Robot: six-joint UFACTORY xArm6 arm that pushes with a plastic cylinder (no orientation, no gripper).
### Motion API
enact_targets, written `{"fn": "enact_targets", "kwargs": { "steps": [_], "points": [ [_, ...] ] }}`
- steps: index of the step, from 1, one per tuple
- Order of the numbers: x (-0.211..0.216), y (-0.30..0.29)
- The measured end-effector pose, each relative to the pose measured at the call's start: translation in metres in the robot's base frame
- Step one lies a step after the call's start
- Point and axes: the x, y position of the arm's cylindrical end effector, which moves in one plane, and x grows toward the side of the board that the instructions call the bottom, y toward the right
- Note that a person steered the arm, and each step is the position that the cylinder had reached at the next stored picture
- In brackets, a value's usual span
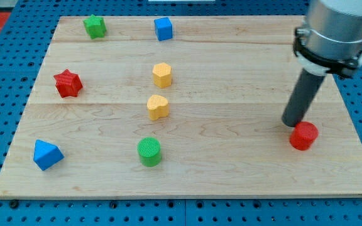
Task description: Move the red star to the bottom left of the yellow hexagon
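Observation:
The red star (68, 83) lies at the view's left on the wooden board (231, 169). The yellow hexagon (162, 75) stands near the board's middle, to the right of the star and slightly higher. My tip (292, 123) is far to the view's right, touching or just above the upper left of a red cylinder (303, 136). The tip is a long way from the red star and the yellow hexagon.
A yellow heart-shaped block (158, 107) sits just below the hexagon. A green cylinder (149, 152) is lower middle. A blue triangle (46, 154) is at bottom left. A green star (95, 26) and a blue cube (163, 29) are at the top.

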Motion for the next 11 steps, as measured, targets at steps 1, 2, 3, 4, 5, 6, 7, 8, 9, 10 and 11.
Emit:
{"fn": "enact_targets", "kwargs": {
  "steps": [1,2,3,4,5,6,7,8,9,10,11],
  "points": [
    [0.017,-0.002],
    [0.014,-0.001],
    [0.039,0.001],
    [0.048,-0.004],
    [0.008,-0.054],
    [-0.010,-0.149],
    [0.006,-0.192],
    [0.017,-0.231],
    [-0.010,-0.311],
    [-0.033,-0.395],
    [-0.053,-0.423]
  ]
}}
